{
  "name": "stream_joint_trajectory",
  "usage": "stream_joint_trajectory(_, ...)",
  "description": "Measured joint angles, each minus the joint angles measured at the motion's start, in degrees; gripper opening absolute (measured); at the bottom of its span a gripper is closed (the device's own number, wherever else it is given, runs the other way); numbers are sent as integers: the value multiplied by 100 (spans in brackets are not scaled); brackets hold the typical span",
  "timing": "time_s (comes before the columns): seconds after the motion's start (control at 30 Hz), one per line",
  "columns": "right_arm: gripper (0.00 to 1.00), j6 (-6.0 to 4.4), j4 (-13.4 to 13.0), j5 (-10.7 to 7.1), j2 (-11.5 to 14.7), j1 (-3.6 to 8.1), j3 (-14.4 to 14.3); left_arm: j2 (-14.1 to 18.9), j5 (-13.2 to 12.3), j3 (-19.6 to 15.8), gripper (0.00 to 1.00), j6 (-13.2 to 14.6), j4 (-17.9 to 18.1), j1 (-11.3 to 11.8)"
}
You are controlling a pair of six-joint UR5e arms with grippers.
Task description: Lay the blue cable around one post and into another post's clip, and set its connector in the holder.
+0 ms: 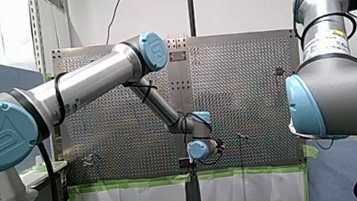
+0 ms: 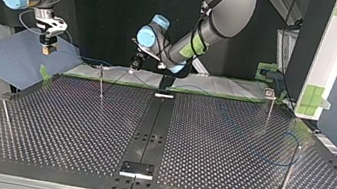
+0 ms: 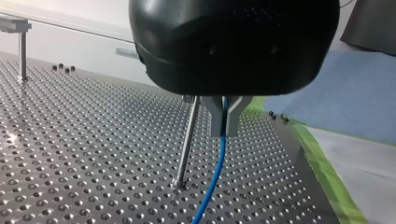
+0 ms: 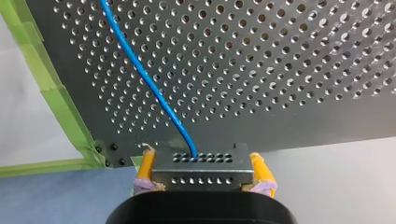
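Note:
In the left wrist view my left gripper [image 3: 224,132] is shut on the thin blue cable [image 3: 212,177], which hangs from its metal fingers down to the perforated table. A slim metal post [image 3: 187,142] stands just beside those fingers. In the top view this gripper [image 2: 134,65] hovers at the table's far edge, near a post [image 2: 101,83]. My right gripper [image 4: 203,162] is shut on the metal connector block [image 4: 201,176], yellow pads on both sides, and the cable [image 4: 140,70] runs from the block over the table. It hangs off the far left corner in the top view [image 2: 48,49].
More posts stand at the top view's right [image 2: 270,110], near right [image 2: 289,169] and near left [image 2: 6,116]. Blue cable [image 2: 284,142] curves by the right posts. A black strip [image 2: 151,127] runs down the table's middle to a plate [image 2: 137,168]. Green tape [image 4: 51,93] lines the edges.

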State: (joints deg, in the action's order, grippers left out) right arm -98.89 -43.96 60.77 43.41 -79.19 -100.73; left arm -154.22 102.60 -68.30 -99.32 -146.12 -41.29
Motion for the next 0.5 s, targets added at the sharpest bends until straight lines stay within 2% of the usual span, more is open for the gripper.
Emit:
stream_joint_trajectory(0.1, 0, 25, 25, 7, 17, 18, 12, 1, -9, 27, 1, -3, -10, 7)
stream_joint_trajectory(0.5, 0, 3, 61, 7, 104, 50, 21, -3, -74, 106, 1, -12, -49, 23)
